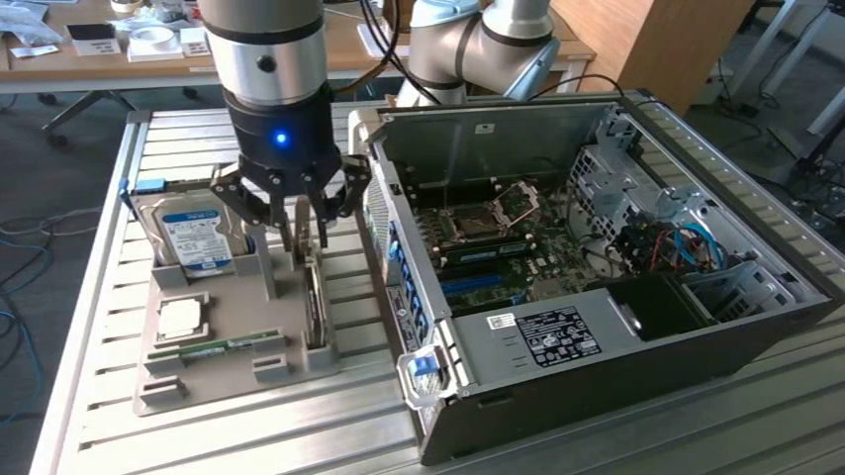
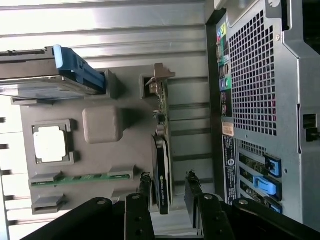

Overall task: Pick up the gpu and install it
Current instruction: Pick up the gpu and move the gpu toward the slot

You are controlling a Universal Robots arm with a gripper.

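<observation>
The gpu (image 1: pixel 315 302) stands on its edge in a slot of the grey tray (image 1: pixel 232 381), beside the open computer case (image 1: pixel 620 327). My gripper (image 1: pixel 304 233) hangs right over the card's near end, open. In the wrist view the gpu (image 2: pixel 161 150) runs away from me, its silver bracket at the far end. The gripper (image 2: pixel 167 182) straddles it, one of its black fingers (image 2: pixel 145 185) on either side of the black cooler face, with a small gap showing on the case side. The fingers are not pressing the card.
The tray also holds a hard drive (image 1: pixel 198 233) with a blue-white label, a processor chip (image 1: pixel 181 319) and a green memory stick (image 1: pixel 218 346). The case's motherboard (image 1: pixel 509 252) lies exposed. The case's rear panel (image 2: pixel 260 100) stands close to the card. All rest on a slatted metal table (image 1: pixel 93 327).
</observation>
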